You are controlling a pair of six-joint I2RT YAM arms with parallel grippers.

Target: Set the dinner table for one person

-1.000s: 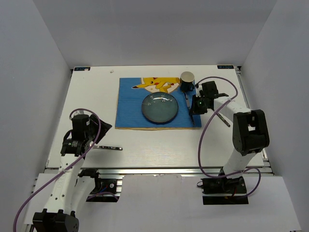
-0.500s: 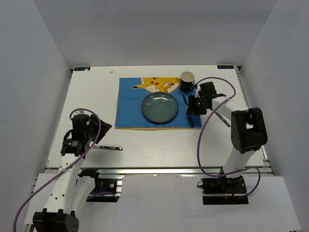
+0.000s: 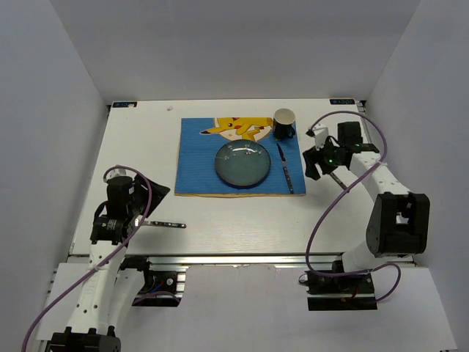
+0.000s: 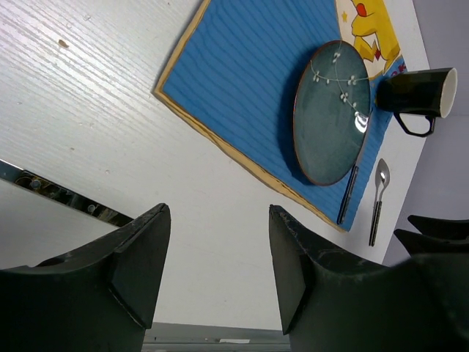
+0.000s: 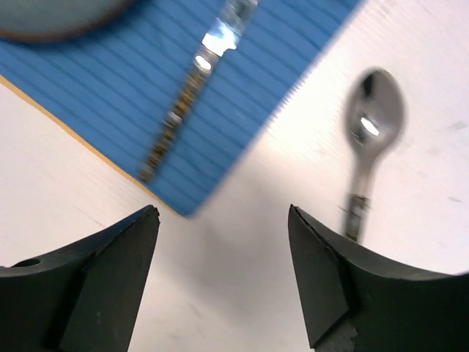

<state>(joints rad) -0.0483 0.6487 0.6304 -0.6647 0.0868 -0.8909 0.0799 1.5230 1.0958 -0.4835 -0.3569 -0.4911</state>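
The dinner table (image 3: 234, 213) carries a blue placemat (image 3: 196, 158) with a teal plate (image 3: 242, 163) on it. A knife (image 3: 284, 167) lies on the mat just right of the plate, and a dark mug (image 3: 284, 123) stands at the mat's far right corner. On the bare table right of the mat lies a spoon (image 5: 370, 139). My right gripper (image 3: 316, 163) hovers open and empty between the mat's edge and the spoon. Low at the left, my left gripper (image 3: 139, 220) is open and empty beside a slim metal utensil (image 3: 165, 224).
White walls close in the table on three sides. A metal rail (image 3: 242, 258) runs along the front edge, with both arm bases in front of it. Purple cables loop off each arm. In the left wrist view the plate (image 4: 330, 110), mug (image 4: 418, 92) and knife (image 4: 349, 192) lie far ahead.
My right gripper has opened, left the knife lying on the mat beside the plate, and swung right off the mat toward the spoon. The left arm has barely moved.
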